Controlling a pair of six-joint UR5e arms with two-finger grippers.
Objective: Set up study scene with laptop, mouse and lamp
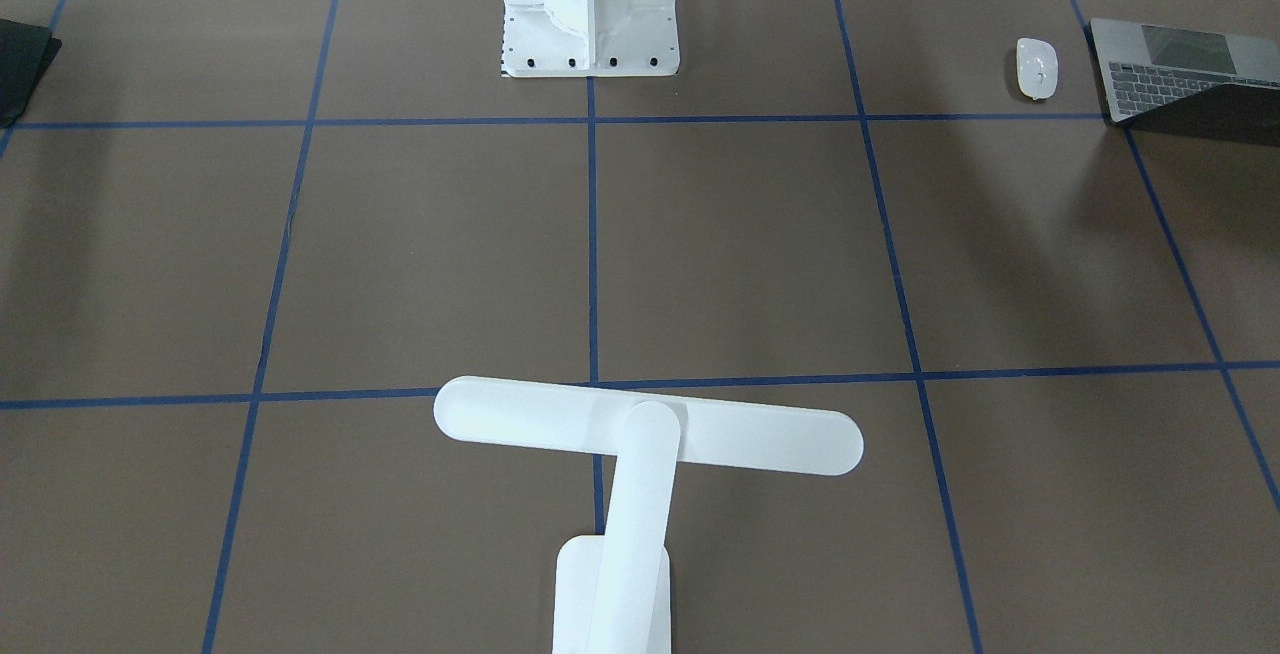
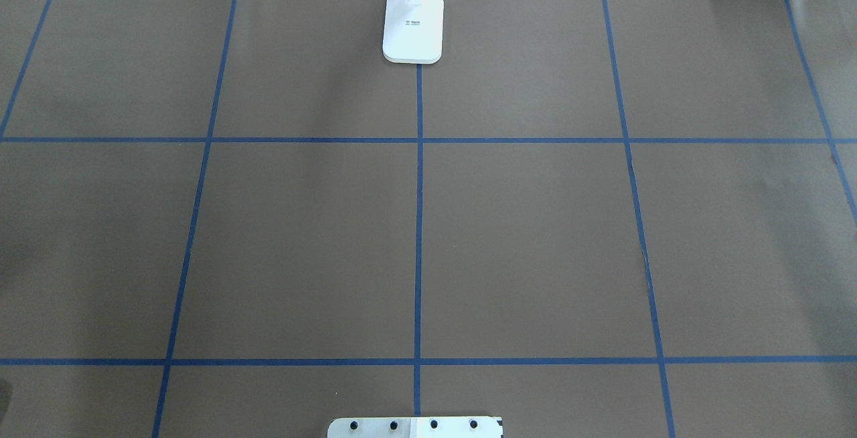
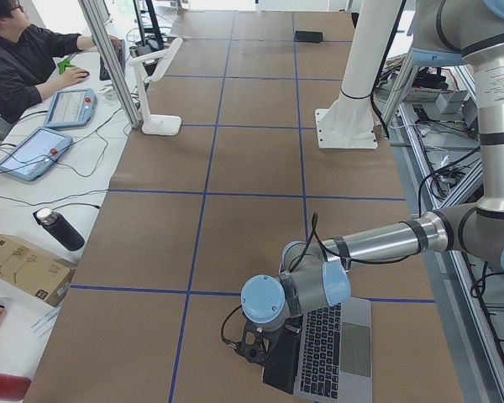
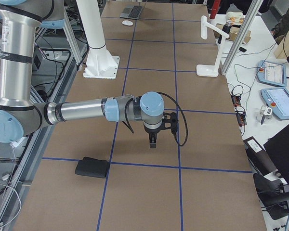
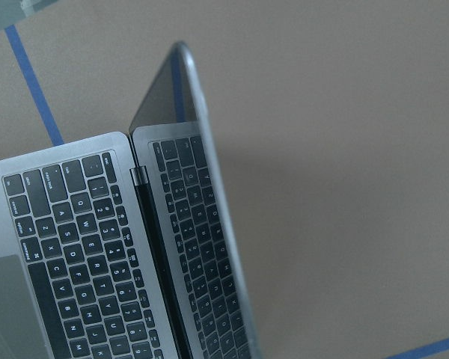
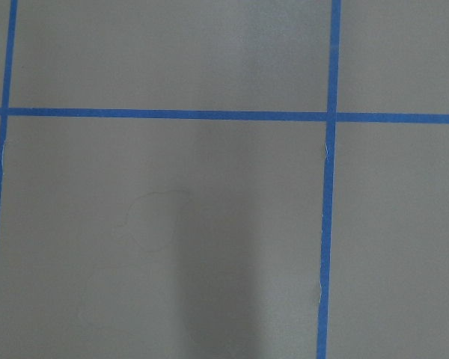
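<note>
Laptop, lid part-open, at the tabletop's left end, mouse just beside, lamp well apart. Left gripper at the lid, likely opening it; jaws' state cannot be told. Next: raise lid, base unmoved.

One laptop, one mouse, one lamp — and one flat black pad. Two robot arms, one white pedestal. Beside the table, two screens, possibly control tablets, and one bottle.

probably a robotics lab: taped grid table, teach pendants
</note>
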